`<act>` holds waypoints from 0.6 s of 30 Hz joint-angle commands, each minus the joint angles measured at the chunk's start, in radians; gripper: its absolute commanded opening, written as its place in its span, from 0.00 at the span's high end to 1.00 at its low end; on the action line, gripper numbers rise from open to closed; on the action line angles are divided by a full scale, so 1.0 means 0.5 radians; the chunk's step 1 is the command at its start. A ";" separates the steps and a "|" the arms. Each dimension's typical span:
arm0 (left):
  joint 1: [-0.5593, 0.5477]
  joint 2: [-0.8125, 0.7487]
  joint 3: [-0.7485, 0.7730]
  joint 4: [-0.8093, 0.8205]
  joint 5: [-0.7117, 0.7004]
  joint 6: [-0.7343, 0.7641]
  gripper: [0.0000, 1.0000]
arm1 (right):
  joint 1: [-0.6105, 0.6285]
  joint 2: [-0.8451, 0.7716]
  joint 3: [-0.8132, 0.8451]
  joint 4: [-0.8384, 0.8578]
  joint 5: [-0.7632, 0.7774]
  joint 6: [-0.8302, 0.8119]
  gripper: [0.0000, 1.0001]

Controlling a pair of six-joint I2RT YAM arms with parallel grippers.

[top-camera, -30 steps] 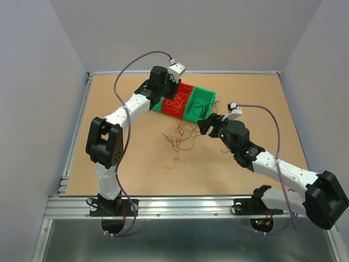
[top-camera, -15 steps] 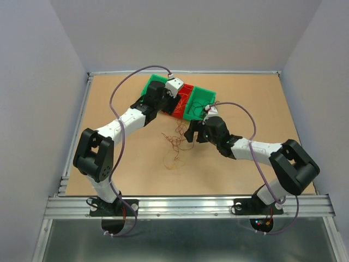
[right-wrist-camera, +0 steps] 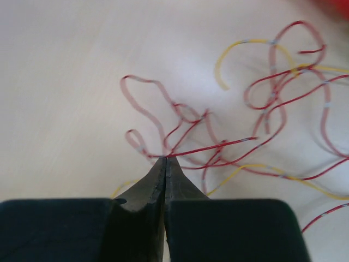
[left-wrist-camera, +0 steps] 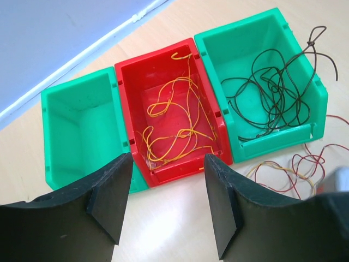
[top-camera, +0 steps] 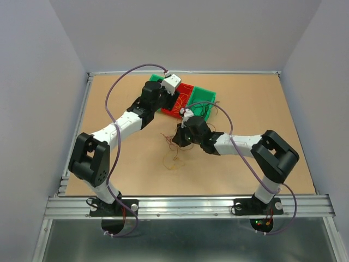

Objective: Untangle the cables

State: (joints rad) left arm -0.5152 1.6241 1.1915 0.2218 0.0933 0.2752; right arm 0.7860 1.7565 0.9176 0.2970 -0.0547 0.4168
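The loose cables lie as a thin clump of red and yellow strands on the table in front of the bins. My right gripper is down at this clump. In the right wrist view its jaws are shut, pinching a red cable at the tips. More red loops and a yellow strand spread beyond it. My left gripper hangs open and empty over bare table just before the red bin. That bin holds orange-yellow cables.
A green bin to the right of the red one holds black cables. Another green bin on the left is empty. Red and yellow strands lie just in front of the right bin. The wooden table's raised edge runs along the left.
My right arm has swung left and down onto the clump, and its jaws have shut on a red strand. My left gripper has opened wider and shifted slightly by the bins.
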 commanded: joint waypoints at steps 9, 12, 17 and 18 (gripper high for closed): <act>0.000 -0.171 -0.183 0.274 0.390 0.090 0.34 | 0.029 -1.266 -0.485 0.158 0.320 -0.183 0.98; 0.000 -0.235 -0.150 0.070 0.757 0.222 0.31 | 0.026 -1.331 -0.525 0.124 0.636 -0.131 0.28; -0.019 -0.370 -0.207 -0.290 0.798 0.449 0.20 | 0.029 -1.466 -0.629 0.133 0.977 -0.057 0.18; -0.022 -0.428 -0.247 -0.357 0.795 0.486 0.19 | 0.029 -1.497 -0.642 0.136 1.017 -0.060 0.18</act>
State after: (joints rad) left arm -0.5179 1.5131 1.1023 0.1509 0.4103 0.4160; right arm 0.8047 1.0580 0.6338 0.3462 0.2829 0.3702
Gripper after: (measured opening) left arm 0.805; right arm 0.821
